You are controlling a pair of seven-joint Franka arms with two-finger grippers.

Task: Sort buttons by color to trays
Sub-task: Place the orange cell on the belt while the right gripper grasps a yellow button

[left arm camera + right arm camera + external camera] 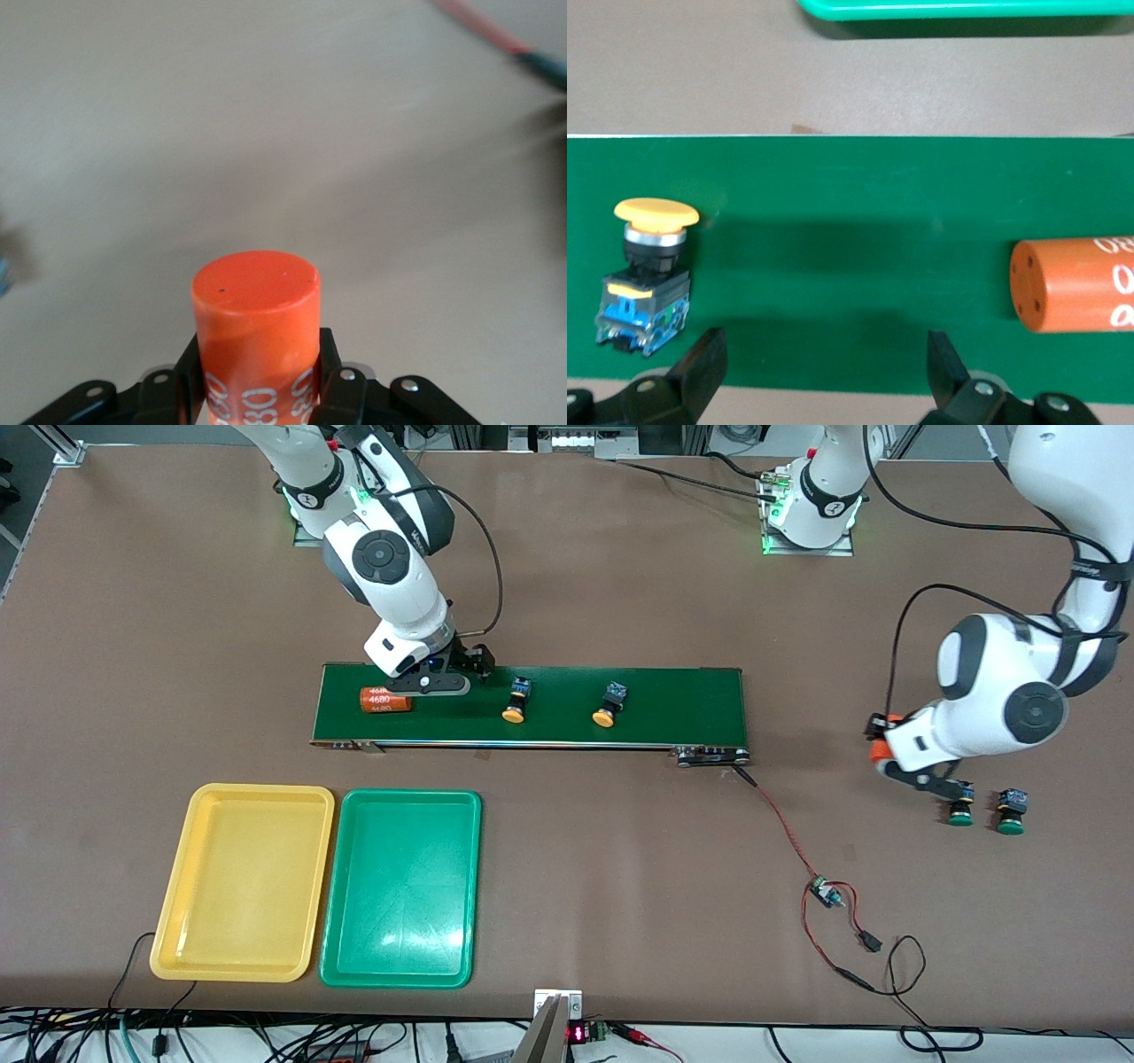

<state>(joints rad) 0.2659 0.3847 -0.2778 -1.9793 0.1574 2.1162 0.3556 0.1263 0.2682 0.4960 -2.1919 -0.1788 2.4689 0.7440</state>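
Pincer (257, 390) of left arm around smooth orange cylinder (257, 328)

"4680" printed in white on the orange cylinder (386, 701) lying on the conveyor belt (691, 700). The cylinder (257, 336) in the left gripper (257, 390) shows only "80".

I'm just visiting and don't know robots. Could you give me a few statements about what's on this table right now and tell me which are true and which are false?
1. Both trays hold buttons. False: the yellow tray and the green tray have nothing in them.
2. Two yellow-capped buttons lie on the conveyor belt. True.
3. The left gripper is shut on a green button. False: it is shut on an orange cylinder.
4. The right gripper is open over the belt. True.
5. The two green-capped buttons sit on the belt. False: they are on the bare table at the left arm's end.
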